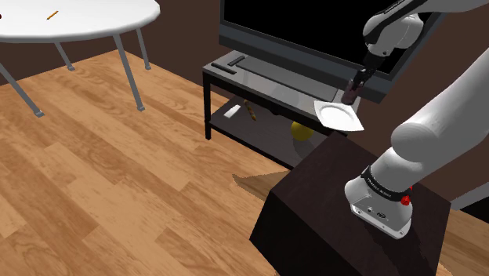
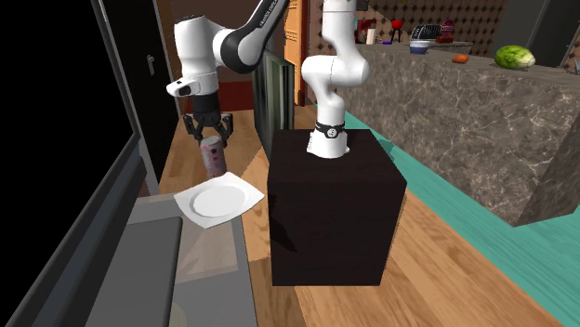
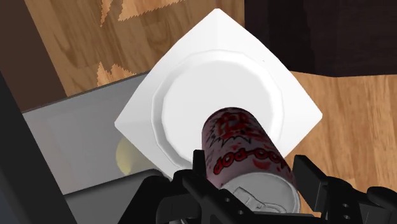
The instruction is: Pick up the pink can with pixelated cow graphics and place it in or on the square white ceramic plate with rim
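End effector (image 3: 251, 172): fingers clenched on the pink can (image 3: 245, 149), one on each side of its upper body. The pull-tab end sits up between the fingers and the base points away from the hand. In the second exterior view the end effector (image 2: 210, 130) points down and the can (image 2: 214, 156) hangs under it, long axis close to vertical and in line with the fingers.

Key relation: the square white plate (image 3: 216, 38) lies directly under the can. Along the wrist view the can's base falls over the round well, toward one side of it rather than dead centre. From the side there appears to be a gap between the base and the plate (image 2: 218, 200); I judge them apart, not touching.

The plate rests on the right-hand end of the low table (image 1: 258, 78) below the television (image 1: 313, 31). One corner overhangs the edge, with wood floor (image 3: 70, 44) showing beyond it.

My read: carry done, placing step at hand. What's left is a straight descent, then release. Risk: off-centre on an overhanging plate, a tall can could rock or tip.
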Available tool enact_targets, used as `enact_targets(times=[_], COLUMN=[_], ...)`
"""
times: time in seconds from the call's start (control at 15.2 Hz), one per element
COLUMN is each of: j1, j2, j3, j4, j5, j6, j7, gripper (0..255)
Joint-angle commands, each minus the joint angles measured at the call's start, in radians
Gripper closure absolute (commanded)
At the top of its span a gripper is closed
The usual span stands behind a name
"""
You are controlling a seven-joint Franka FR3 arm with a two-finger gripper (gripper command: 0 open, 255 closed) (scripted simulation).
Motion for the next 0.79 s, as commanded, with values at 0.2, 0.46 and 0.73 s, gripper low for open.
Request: enact_targets(times=[0.2, 0.46, 0.73], j1=[-0.003, -0.008, -0.016], j2=[0.06, 0.109, 0.161], j3=[0.003, 0.011, 0.025], j4=[-0.02, -0.031, -0.037], j5=[0.048, 0.091, 0.139], j6=[0.071, 0.122, 0.172], j7=[-0.035, -0.066, -0.1], gripper=[255, 255, 255])
